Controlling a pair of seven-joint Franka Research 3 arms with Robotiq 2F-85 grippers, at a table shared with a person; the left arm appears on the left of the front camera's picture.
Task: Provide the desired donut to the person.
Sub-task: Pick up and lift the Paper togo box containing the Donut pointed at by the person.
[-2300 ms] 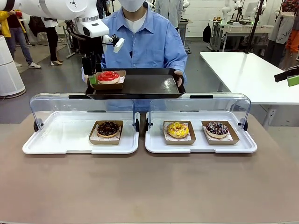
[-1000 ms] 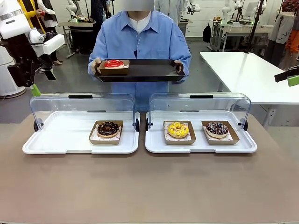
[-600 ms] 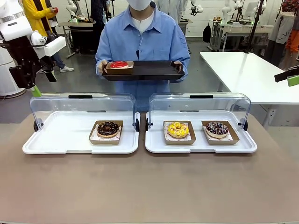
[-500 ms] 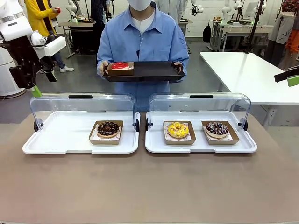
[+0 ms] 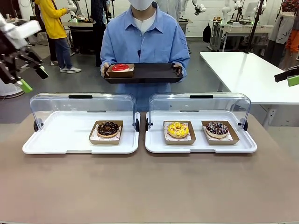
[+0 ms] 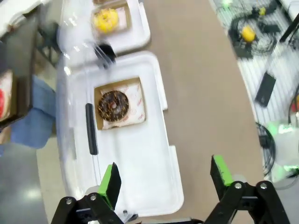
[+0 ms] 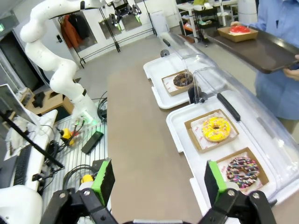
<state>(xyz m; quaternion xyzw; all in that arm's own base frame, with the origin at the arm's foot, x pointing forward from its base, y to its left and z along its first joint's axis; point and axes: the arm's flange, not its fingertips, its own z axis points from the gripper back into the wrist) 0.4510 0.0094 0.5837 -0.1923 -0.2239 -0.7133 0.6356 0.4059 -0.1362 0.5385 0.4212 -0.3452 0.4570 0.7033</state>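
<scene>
The person (image 5: 142,39) in a light blue shirt stands at the far side and holds a black tray (image 5: 149,73) with both hands. On the tray's left end sits a red-glazed donut (image 5: 120,68) in a cardboard box, also seen as the red donut (image 7: 239,29). My left gripper (image 5: 33,79) hangs open and empty at the far left, well away from the tray. In its wrist view the left gripper (image 6: 166,179) hovers above the left case. My right gripper (image 7: 159,179) is open and empty; the right gripper (image 5: 293,77) pokes in at the right edge.
Two white trays with raised clear lids stand on the table. The left case (image 5: 56,140) holds a chocolate donut (image 5: 108,128). The right case (image 5: 201,145) holds a yellow donut (image 5: 178,129) and a sprinkled chocolate donut (image 5: 217,129). A white table (image 5: 247,70) stands at the right.
The left arm has swung away from the tray to the far left and tilted. The person has drawn the tray with the red donut back a little. The right gripper has not moved.
</scene>
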